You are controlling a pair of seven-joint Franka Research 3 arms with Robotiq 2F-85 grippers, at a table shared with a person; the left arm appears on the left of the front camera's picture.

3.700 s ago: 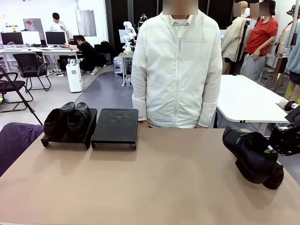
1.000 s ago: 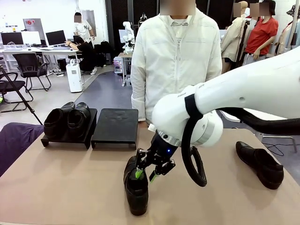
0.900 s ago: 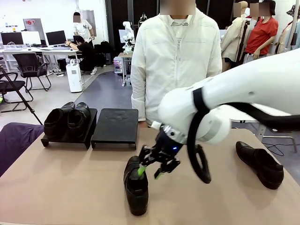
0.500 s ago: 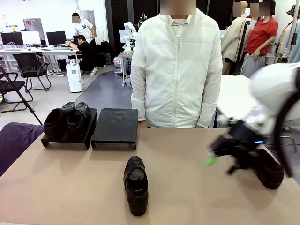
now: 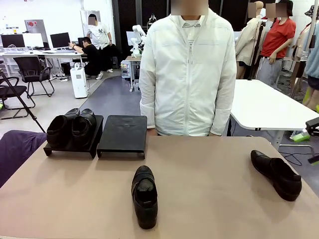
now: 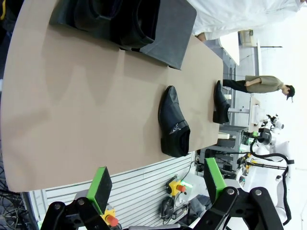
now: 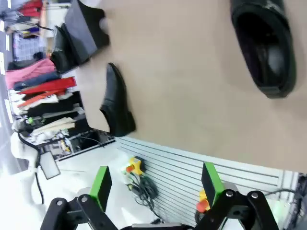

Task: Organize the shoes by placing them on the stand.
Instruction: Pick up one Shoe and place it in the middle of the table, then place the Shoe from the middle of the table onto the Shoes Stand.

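Standing wide apart, the left fingers point(image 6: 100, 186) and the right fingers point(image 7: 101, 184) grip nothing and are well apart from every shoe. The stand point(image 5: 123, 133) sits at the far left of the bench point(image 5: 214, 164), its two black trays just beside each other. One pair of shoes point(image 5: 72, 128) sits side by side on the left tray point(image 5: 70, 148). A third shoe point(image 5: 144, 196) rests upright on the bench near the middle. A fourth shoe point(image 5: 277, 174) lies near the right edge of the bench.
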